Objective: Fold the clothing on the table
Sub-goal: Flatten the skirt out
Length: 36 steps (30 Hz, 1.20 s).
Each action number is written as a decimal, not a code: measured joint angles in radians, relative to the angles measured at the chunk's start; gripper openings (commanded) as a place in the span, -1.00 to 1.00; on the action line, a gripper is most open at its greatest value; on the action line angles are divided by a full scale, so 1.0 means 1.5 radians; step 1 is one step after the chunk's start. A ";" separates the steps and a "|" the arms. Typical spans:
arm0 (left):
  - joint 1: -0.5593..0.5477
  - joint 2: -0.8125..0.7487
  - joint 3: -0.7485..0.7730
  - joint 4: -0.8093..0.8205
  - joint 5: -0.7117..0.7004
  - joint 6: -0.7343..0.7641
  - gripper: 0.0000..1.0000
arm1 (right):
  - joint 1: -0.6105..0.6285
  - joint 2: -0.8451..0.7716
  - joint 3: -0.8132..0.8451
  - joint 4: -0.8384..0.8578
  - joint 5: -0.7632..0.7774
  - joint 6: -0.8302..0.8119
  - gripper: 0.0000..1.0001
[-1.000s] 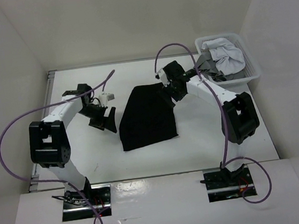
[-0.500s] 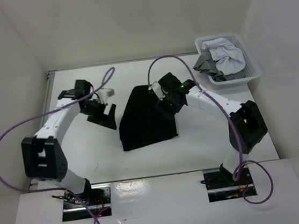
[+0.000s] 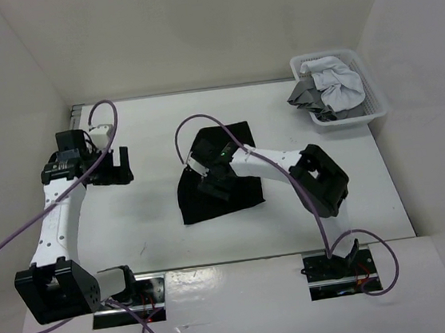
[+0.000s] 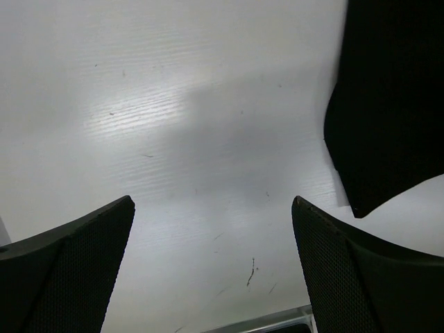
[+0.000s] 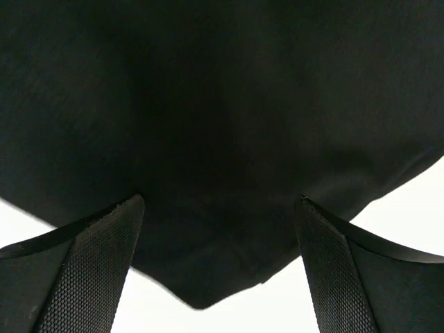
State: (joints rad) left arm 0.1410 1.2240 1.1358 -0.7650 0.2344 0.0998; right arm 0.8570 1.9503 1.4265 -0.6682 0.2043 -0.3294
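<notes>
Spread right pincer (image 5: 218, 200) (hovering) over clothing (image 3: 242, 195) corner.

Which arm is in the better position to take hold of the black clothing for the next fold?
The right. The right gripper hangs open directly over the clothing, near its pointed corner. The left gripper is open over bare table, with the clothing off to its side.
</notes>
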 measured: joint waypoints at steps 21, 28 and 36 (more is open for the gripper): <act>0.018 0.010 -0.004 0.002 -0.014 -0.001 1.00 | -0.027 0.148 0.163 0.067 0.011 -0.014 0.86; 0.018 0.053 -0.004 -0.013 0.023 0.005 1.00 | -0.121 0.175 0.198 0.100 0.035 -0.044 0.89; -0.001 0.104 0.016 -0.035 0.083 0.023 1.00 | -0.185 0.174 0.199 0.098 0.048 -0.057 0.89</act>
State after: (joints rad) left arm 0.1402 1.3804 1.1599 -0.8177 0.3584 0.1345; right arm 0.5797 2.2108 1.7248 -0.5213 0.2756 -0.4156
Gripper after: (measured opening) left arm 1.000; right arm 0.941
